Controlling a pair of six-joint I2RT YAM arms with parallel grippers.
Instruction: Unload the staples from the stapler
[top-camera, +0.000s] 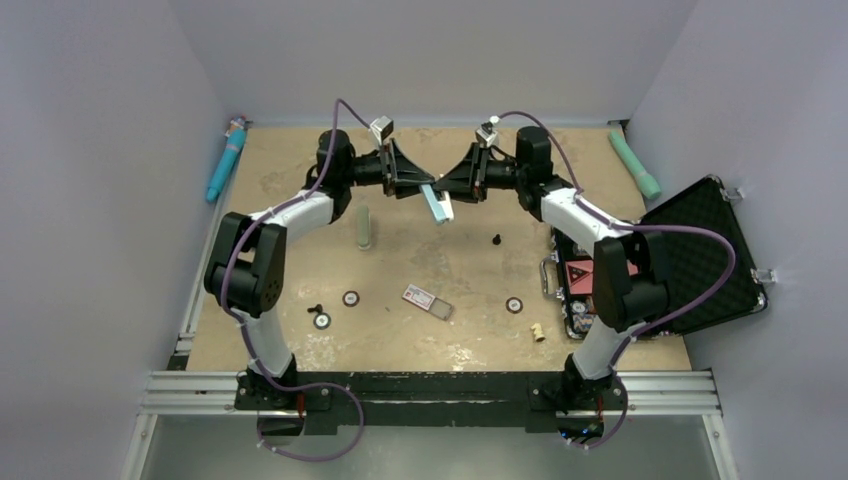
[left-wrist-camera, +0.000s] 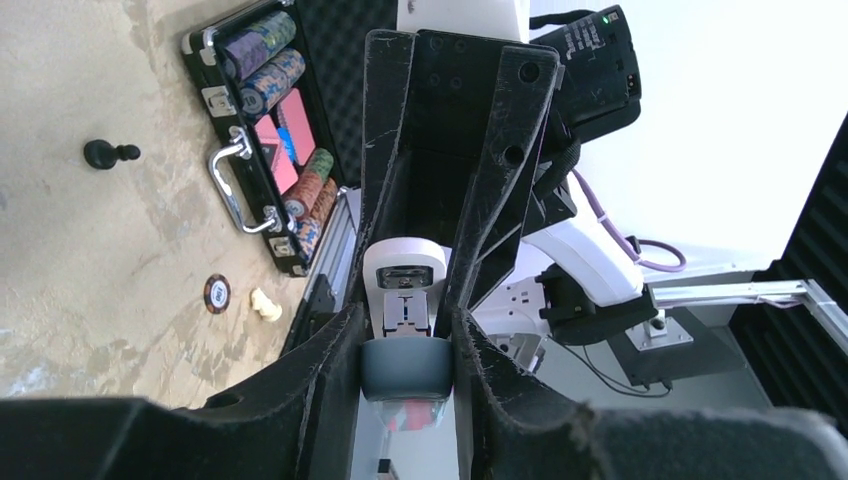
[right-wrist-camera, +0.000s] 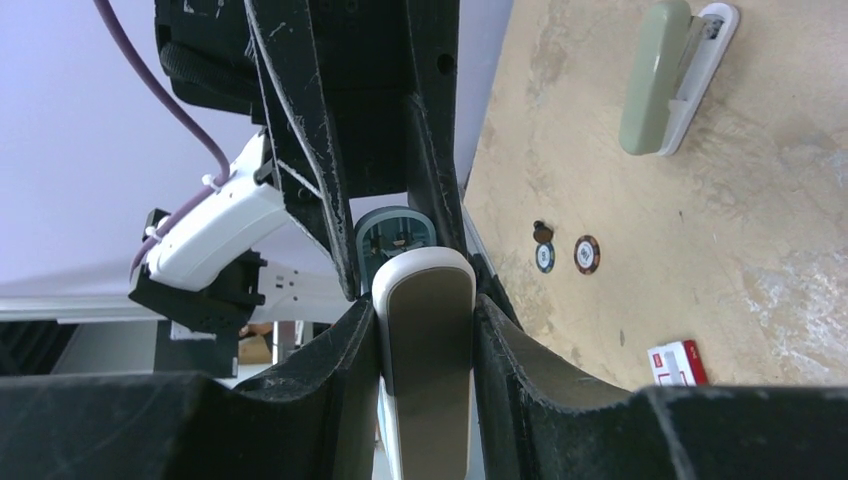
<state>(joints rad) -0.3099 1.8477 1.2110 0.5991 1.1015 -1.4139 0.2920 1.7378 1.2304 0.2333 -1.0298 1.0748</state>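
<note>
A light-blue and white stapler (top-camera: 437, 205) hangs in the air between both grippers at the far middle of the table. My left gripper (top-camera: 424, 190) is shut on its blue-grey top part (left-wrist-camera: 405, 365). My right gripper (top-camera: 453, 188) is shut on its white base (right-wrist-camera: 425, 350). In the left wrist view the white base (left-wrist-camera: 403, 285) shows beyond my left gripper (left-wrist-camera: 405, 330), with the right gripper's fingers around it. In the right wrist view my right gripper (right-wrist-camera: 422, 310) faces the blue part (right-wrist-camera: 395, 235). No staples show in any view.
A grey-green stapler (top-camera: 364, 227) lies left of centre. A black peg (top-camera: 496, 239), three poker chips (top-camera: 351, 298), a card box (top-camera: 428, 300) and an ivory chess piece (top-camera: 538, 331) lie on the table. An open black case (top-camera: 700, 250) stands at the right. Teal tools (top-camera: 226, 160) lie in the far corners.
</note>
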